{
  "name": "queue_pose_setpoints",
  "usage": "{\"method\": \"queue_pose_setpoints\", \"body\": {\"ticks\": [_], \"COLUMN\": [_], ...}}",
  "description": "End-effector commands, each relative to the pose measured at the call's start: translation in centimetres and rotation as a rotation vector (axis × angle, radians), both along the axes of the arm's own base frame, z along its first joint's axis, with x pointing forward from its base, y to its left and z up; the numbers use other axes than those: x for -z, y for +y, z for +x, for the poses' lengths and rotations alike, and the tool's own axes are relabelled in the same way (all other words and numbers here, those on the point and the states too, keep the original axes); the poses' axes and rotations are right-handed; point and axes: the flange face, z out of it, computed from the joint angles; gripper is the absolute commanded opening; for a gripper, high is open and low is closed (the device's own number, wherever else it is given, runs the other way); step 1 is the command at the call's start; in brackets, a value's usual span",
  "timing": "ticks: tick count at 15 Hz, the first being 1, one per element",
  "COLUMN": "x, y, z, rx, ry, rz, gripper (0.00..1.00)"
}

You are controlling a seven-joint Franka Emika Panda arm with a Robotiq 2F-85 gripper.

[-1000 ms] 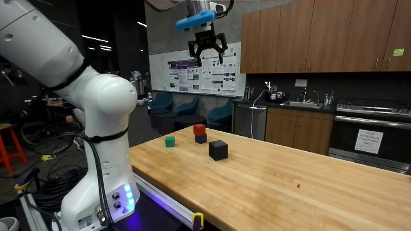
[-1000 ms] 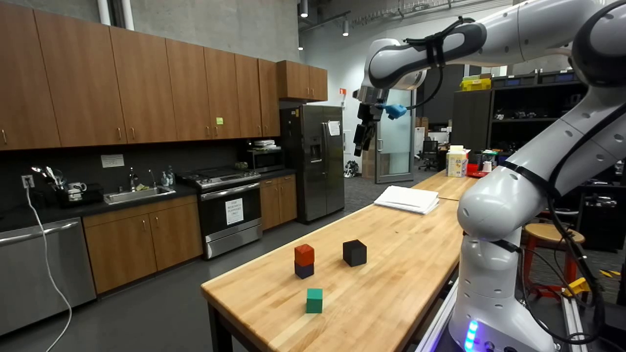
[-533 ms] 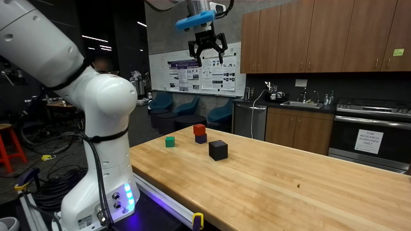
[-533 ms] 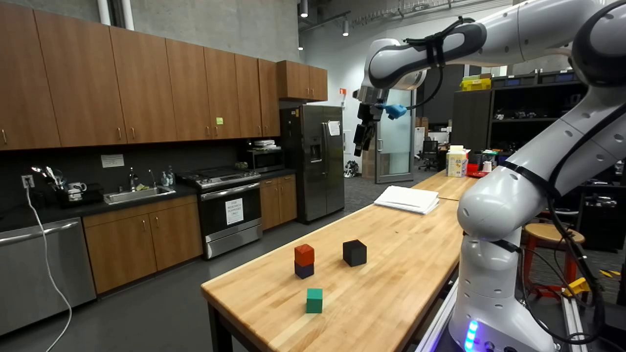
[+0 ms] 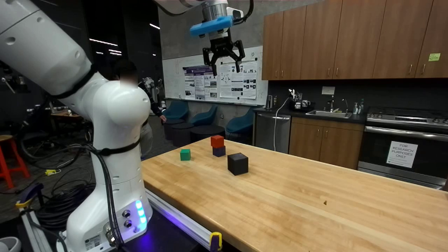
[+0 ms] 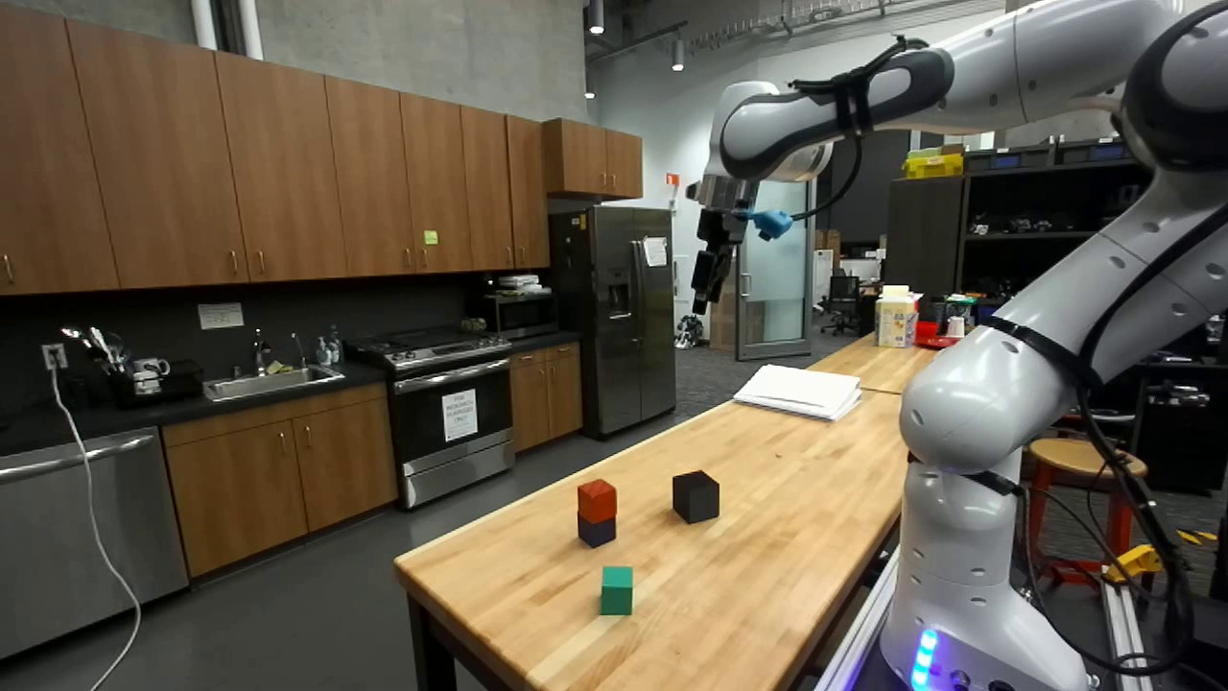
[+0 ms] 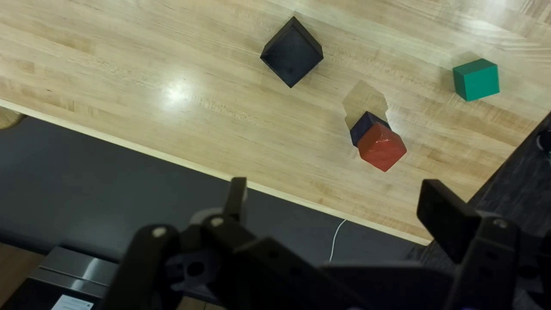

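Observation:
My gripper (image 5: 226,71) is open and empty, high above the table, and shows in both exterior views (image 6: 704,305). In the wrist view its fingers (image 7: 333,183) stand wide apart with nothing between them. A red cube (image 5: 217,141) sits on a dark purple cube (image 5: 219,151). In the wrist view the red cube (image 7: 382,147) partly hides the purple cube (image 7: 366,125), and this stack is nearest to the fingers. A larger black cube (image 6: 696,496) stands apart from the stack. A small green cube (image 6: 617,590) lies near the table's end.
The wooden table (image 6: 748,566) carries the cubes. White papers (image 6: 798,392) and a carton (image 6: 896,317) lie farther along it. A kitchen counter with a sink (image 5: 329,113) and a stove (image 5: 406,140) stands beyond. A person (image 5: 146,136) is behind the arm's base.
My gripper has moved slightly down and sideways in the last half second, still open. A person has come into view behind the arm. The cubes have not moved.

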Motion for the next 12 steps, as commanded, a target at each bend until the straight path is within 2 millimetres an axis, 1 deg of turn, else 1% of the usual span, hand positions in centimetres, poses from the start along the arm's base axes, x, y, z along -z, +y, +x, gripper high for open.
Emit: {"method": "queue_pose_setpoints", "body": {"ticks": [1,5,9,12], "x": [1.1,2.6,4.9,7.0], "y": [2.1,4.2,6.6,8.6], "z": [-0.4,-0.9,-2.0,-3.0], "rx": [-0.079,-0.151,-0.234,-0.298], "ry": [0.013,0.039,0.06,0.092], "rz": [0.003,0.005,0.022,0.035], "gripper": [1.0,1.0,1.0,1.0]}}
